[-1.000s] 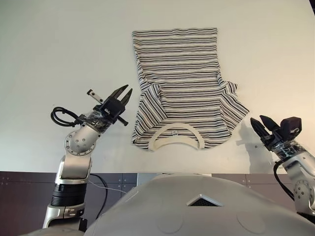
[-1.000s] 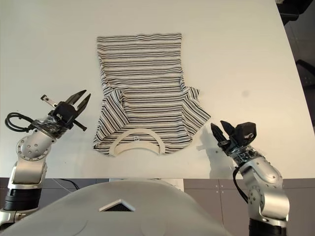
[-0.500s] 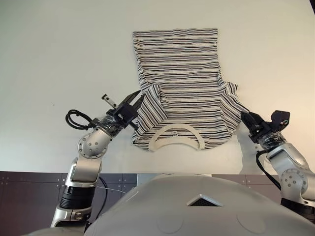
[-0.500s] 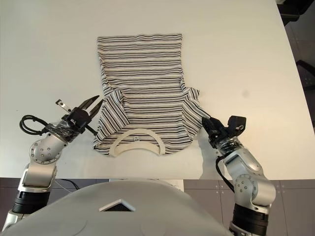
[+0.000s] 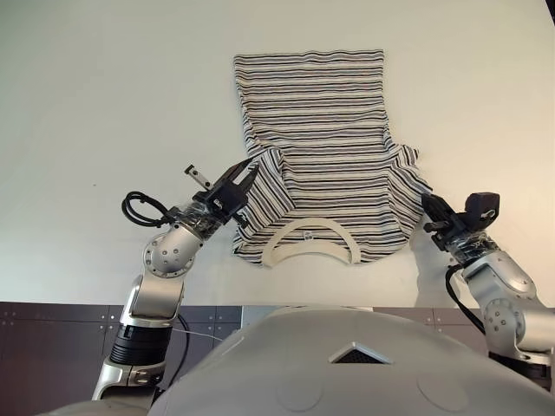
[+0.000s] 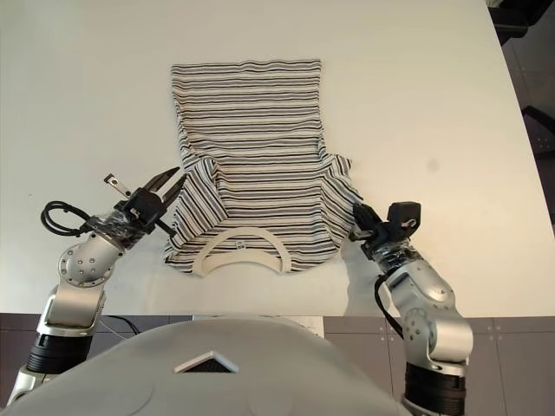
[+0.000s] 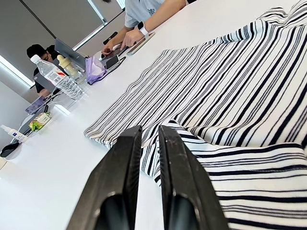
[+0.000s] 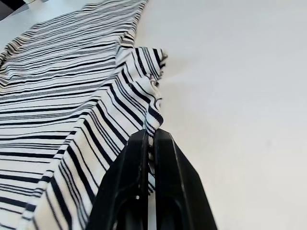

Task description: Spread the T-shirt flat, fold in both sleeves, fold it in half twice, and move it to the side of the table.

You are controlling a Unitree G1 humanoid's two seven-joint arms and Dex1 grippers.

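T-shirt (image 5: 316, 121) lies mostly flat mid-surface (image 5: 104, 87), collar (image 5: 308, 238) toward me, the cloth rumpled at both shoulders. My left end effector (image 5: 249, 172) sits low with its fingers slightly spread, tips hovering above the edge of the left sleeve (image 5: 264, 186). My right end effector (image 5: 427, 208) is pressed together, pinching the hem of the right sleeve (image 5: 414, 182).

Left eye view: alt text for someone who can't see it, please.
A striped T-shirt lies on a white table, collar nearest the robot, sleeves partly bunched. The left gripper, slightly open, sits at the shirt's left edge; the right gripper pinches the right sleeve's edge.
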